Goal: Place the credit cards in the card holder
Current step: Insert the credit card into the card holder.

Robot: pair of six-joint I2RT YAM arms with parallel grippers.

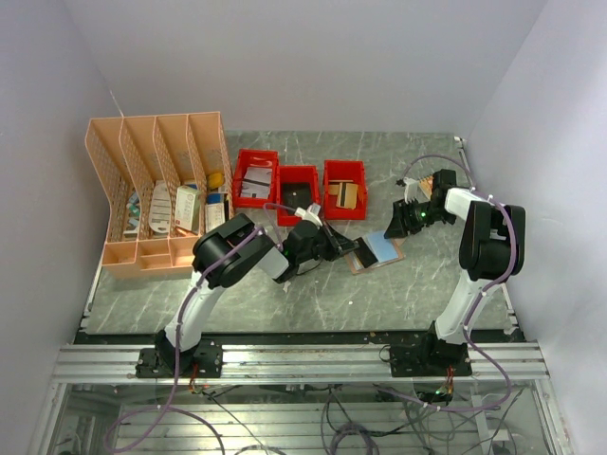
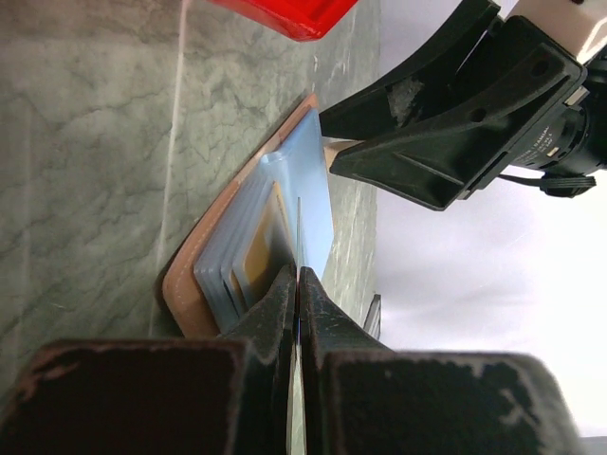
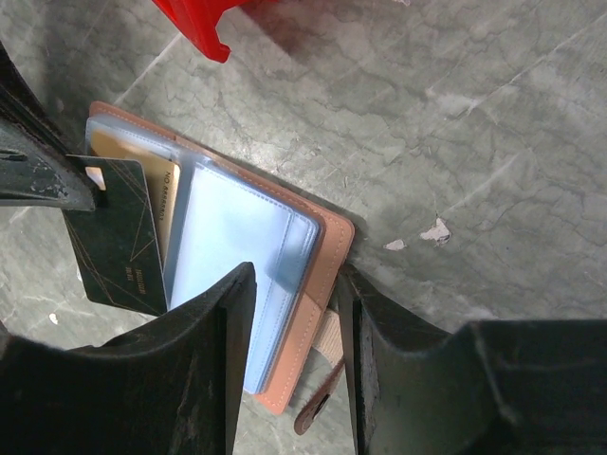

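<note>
Between right claw (image 3: pixel 294 351) fingers, card holder (image 3: pixel 322 248)

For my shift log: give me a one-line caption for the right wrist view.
Right hand is part open around the open wallet's edge on the table while the left hand brings a dark card to its sleeves.

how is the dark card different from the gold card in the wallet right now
The dark card is black-green with thin line markings; the gold card is plain tan. The dark card is pinched by the left gripper outside the sleeves; the gold card sits inside a clear sleeve of the wallet. Both look similar-sized.
</note>
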